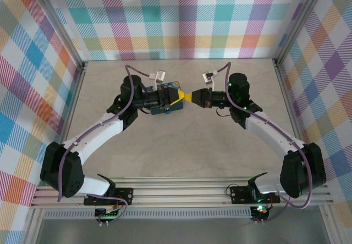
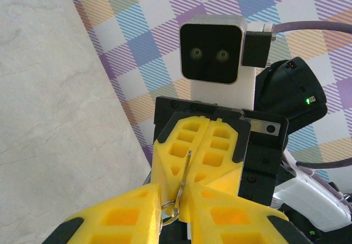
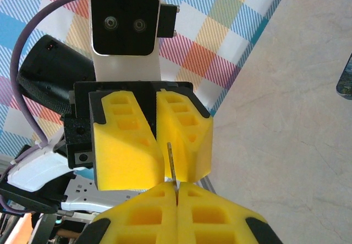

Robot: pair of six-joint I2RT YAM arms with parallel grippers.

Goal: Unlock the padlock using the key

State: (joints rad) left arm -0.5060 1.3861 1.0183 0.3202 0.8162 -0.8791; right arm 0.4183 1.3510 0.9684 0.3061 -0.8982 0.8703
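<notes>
Right claw (image 3: 177,189) is nearest the lens. It's pressed fully together on the key (image 3: 171,164), with the thin blade standing edge-on out of the seam.

Left claw (image 3: 159,164) faces it tip to tip. Its jaws are a narrow gap apart with the key's far end inside the gap, and as far as I can see it's not clamped yet. A small ring (image 2: 176,214) on the key sits between the left fingers (image 2: 110,216).

From above, both claws meet over the table (image 1: 181,156), beside the blue printed box (image 1: 166,110) under the left wrist.

Reads to me as a key handover or regrip, so it's early in the job and padlock work isn't started.

To do this step well:
- Centre the blade in the left gap before squeezing. Put the pads flat on the key's faces, not on an edge, or it'll twist.
- Take the ring end so the working end is free. I can't tell which end has the teeth.
- Right shouldn't release until left is firmly on.
- Thin slick metal between hard plastic fingers will likely pivot, so keep the claws in line with no side pull.
</notes>
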